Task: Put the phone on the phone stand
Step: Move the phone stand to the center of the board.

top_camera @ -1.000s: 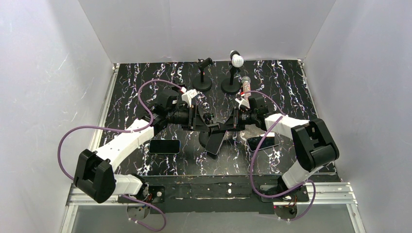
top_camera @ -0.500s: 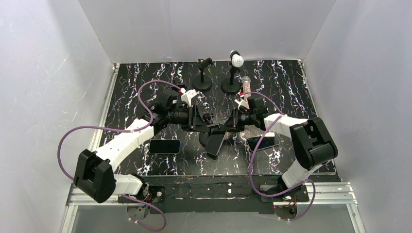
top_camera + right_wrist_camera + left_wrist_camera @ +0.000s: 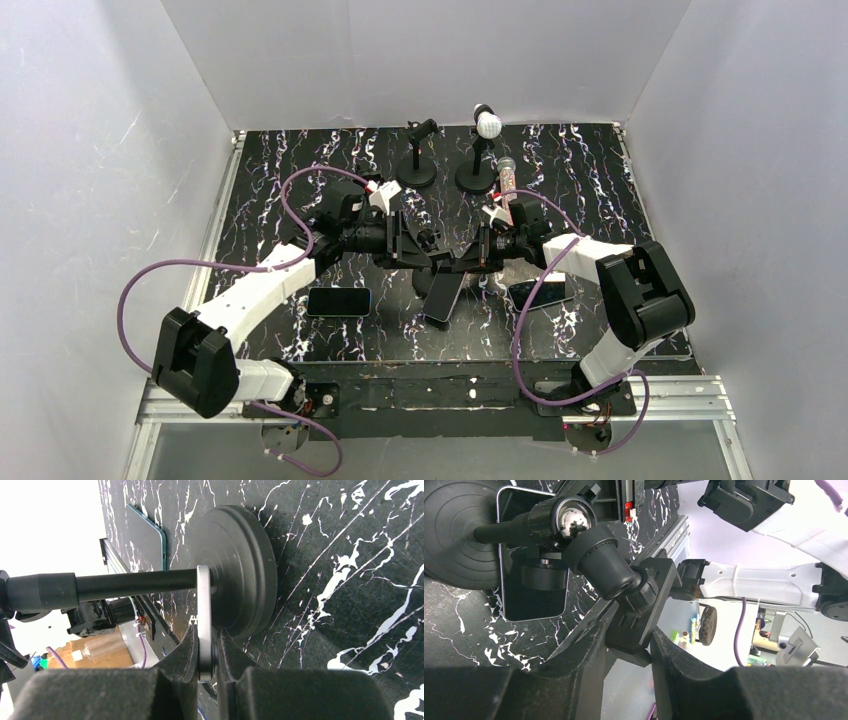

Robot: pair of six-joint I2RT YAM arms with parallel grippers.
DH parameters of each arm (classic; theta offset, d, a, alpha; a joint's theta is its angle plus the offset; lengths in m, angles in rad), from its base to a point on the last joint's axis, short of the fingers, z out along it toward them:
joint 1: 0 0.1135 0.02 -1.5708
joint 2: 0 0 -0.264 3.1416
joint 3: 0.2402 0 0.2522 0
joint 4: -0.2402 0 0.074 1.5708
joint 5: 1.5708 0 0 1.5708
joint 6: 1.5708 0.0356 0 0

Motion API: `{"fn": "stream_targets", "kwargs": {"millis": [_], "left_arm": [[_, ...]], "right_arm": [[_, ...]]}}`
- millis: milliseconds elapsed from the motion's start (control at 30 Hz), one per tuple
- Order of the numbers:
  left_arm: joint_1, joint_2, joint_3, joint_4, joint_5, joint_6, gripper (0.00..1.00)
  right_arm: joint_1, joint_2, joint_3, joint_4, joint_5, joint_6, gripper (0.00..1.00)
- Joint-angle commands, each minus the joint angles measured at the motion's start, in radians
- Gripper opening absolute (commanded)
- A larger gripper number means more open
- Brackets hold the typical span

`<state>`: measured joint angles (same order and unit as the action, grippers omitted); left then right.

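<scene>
As the left gripper (image 3: 629, 650) clamps tight on the stand's (image 3: 524, 525) head, the right gripper (image 3: 205, 652) pinches the phone (image 3: 203, 605) edge-on, fingers nearly closed on its thin rim. Beyond those fingertips sits the base (image 3: 240, 570) (round, flat on the table (image 3: 350, 555)), phone crossing the pole (image 3: 125, 582) just beside it.

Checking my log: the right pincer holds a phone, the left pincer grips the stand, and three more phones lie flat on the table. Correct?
Two, not three. The top external view shows one flat phone left of the held phone and a second flat phone to its right, on the table. The rest stands.
</scene>
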<state>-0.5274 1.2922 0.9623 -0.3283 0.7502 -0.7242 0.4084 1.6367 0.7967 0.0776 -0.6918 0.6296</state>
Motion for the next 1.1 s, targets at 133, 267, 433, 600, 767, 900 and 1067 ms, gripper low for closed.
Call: {"fn": "stream_targets", "kwargs": {"millis": [133,267,433,600,767,900,1067], "left_arm": [[0.028,-0.065,0.036,0.219,0.244,-0.112,0.00],[0.028,-0.050,0.042,0.217,0.269,-0.114,0.00],[0.031,-0.027,0.060,0.212,0.315,-0.112,0.00],[0.038,-0.010,0.057,0.232,0.355,-0.122,0.00],[0.043,0.008,0.059,0.208,0.364,-0.094,0.00],[0.046,0.013,0.066,0.186,0.367,-0.066,0.00],[0.047,0.019,0.130,-0.013,0.305,0.096,0.00]], "right_arm": [[-0.003,0.034,0.016,-0.043,0.166,-0.095,0.01],[-0.003,0.038,0.019,-0.051,0.171,-0.099,0.01],[-0.003,0.041,0.022,-0.057,0.178,-0.103,0.01],[-0.002,0.041,0.024,-0.063,0.182,-0.108,0.01],[-0.002,0.040,0.022,-0.067,0.187,-0.111,0.01],[-0.002,0.039,0.022,-0.067,0.188,-0.115,0.01],[0.000,0.032,0.027,-0.070,0.169,-0.111,0.01]]}}
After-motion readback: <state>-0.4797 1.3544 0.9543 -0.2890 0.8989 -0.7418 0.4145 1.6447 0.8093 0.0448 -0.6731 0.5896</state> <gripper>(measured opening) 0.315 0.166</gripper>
